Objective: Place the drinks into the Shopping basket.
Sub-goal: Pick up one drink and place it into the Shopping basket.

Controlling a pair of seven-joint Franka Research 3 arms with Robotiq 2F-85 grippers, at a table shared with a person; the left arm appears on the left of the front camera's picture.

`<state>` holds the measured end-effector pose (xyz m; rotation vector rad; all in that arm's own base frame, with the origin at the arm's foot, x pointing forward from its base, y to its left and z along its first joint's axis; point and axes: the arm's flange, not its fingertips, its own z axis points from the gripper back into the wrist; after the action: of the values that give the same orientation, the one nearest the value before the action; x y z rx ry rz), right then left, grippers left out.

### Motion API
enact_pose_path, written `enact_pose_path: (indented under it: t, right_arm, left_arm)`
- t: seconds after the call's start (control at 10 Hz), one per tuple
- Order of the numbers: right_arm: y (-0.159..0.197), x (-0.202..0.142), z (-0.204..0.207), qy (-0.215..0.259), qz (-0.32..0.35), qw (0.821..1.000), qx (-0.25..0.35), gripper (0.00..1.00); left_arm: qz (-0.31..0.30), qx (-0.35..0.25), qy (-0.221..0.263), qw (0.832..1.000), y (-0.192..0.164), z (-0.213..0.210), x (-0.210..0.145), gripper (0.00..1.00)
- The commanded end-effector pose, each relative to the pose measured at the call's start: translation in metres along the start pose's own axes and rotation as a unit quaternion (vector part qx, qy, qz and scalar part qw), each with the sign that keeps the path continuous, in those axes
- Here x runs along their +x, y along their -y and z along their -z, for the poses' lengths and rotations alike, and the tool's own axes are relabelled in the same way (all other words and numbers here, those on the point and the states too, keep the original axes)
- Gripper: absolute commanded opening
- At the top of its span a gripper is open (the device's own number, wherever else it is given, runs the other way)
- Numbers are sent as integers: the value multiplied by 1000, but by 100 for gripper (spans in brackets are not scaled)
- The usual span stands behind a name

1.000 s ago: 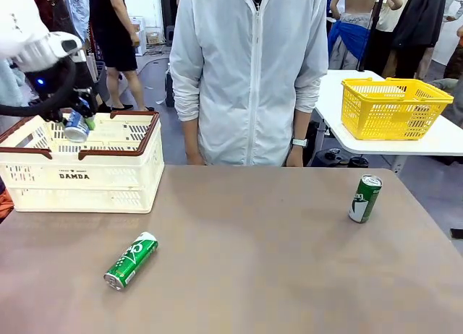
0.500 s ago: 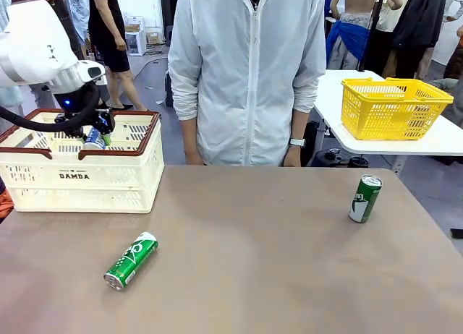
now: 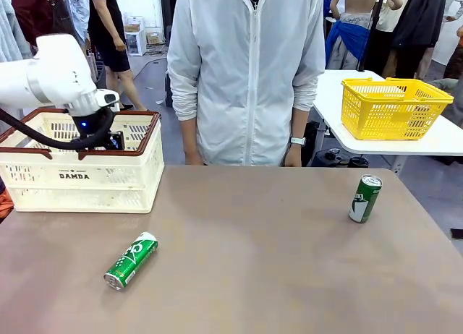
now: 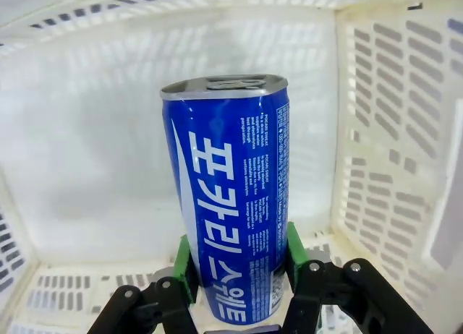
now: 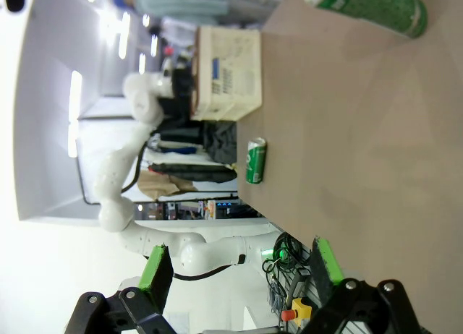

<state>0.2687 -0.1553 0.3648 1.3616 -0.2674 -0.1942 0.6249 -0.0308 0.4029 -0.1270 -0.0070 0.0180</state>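
L hand (image 4: 239, 263) grips blue can (image 4: 228, 204) tight, on its side, low inside Shopping basket (image 3: 108, 178). R hand (image 5: 240, 269) wide open, empty. If L hand lets go too high, can may drop & roll.

The Shopping basket (image 3: 79, 183) carries "DAMDA" in dark letters on its near side; the blue can (image 4: 231, 204) bears large white Korean lettering down its length, 포카리스웨 (the bottom edge cuts off the end); the small print beside it is too fine to read.

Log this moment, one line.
left claw: shut on blue can, inside basket | right claw: open | table: lying green can, upright green can
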Motion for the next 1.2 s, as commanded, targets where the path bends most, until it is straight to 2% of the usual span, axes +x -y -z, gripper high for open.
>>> enact_pose_path:
  t: [0.0,0.5,0.6,0.7,0.8,1.1]
  right_arm:
    - [-5,-1,-3,-8,9,1000,-4,100]
    - [-5,-1,-3,-8,9,1000,-4,100]
    - [-5,-1,-3,-8,9,1000,-4,100]
    - [-5,-1,-3,-8,9,1000,-4,100]
    - [-5,-1,-3,-8,9,1000,-4,100]
    - [-5,-1,-3,-8,9,1000,-4,100]
  left_arm:
    - [-9,10,-7,1000,10,7,15,0]
    - [-15,28,-29,999,10,35,29,0]
    - [-15,24,-29,999,9,36,31,28]
    - [-16,24,-34,999,9,36,31,87]
    - [-15,20,-33,999,10,36,30,100]
    - [-12,9,-19,1000,8,20,22,100]
